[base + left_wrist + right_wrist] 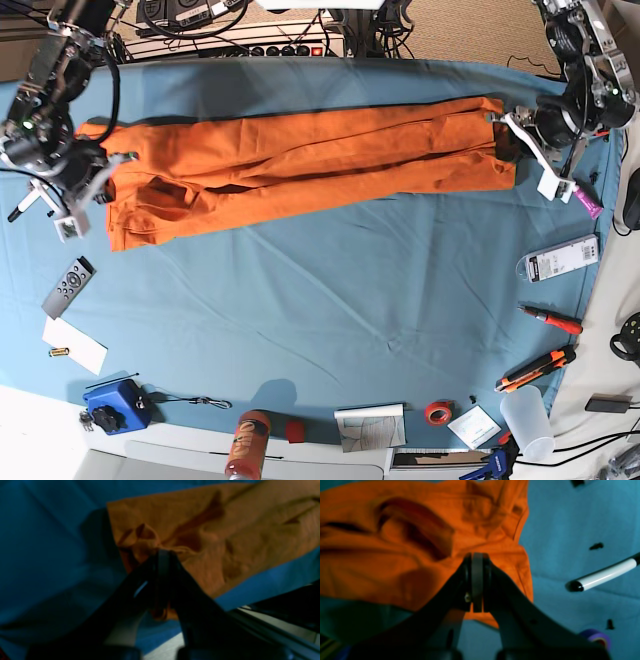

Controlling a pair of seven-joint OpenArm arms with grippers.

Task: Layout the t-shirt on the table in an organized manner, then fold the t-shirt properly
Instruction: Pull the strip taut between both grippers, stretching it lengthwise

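Note:
The orange t-shirt point(300, 165) lies stretched in a long wrinkled band across the far half of the teal-covered table point(300, 330). My right gripper point(103, 178), at the base view's left, is shut but empty above the shirt's left end; the right wrist view shows its jaws point(477, 556) closed together above the orange cloth point(395, 555). My left gripper point(507, 135), at the base view's right, is shut on the shirt's right end; the left wrist view shows its jaws point(163, 553) pinching a bunched fold of the cloth point(225, 530). The neck label is hidden.
A remote point(68, 287), paper point(75, 345) and a blue box point(112, 405) lie at the left edge. An orange bottle point(243, 445), tape roll point(437, 411) and cup point(527, 420) stand along the front. A screwdriver point(550, 320), cutter point(535, 370) and packet point(558, 262) lie right. A white marker point(605, 575) lies beside my right gripper.

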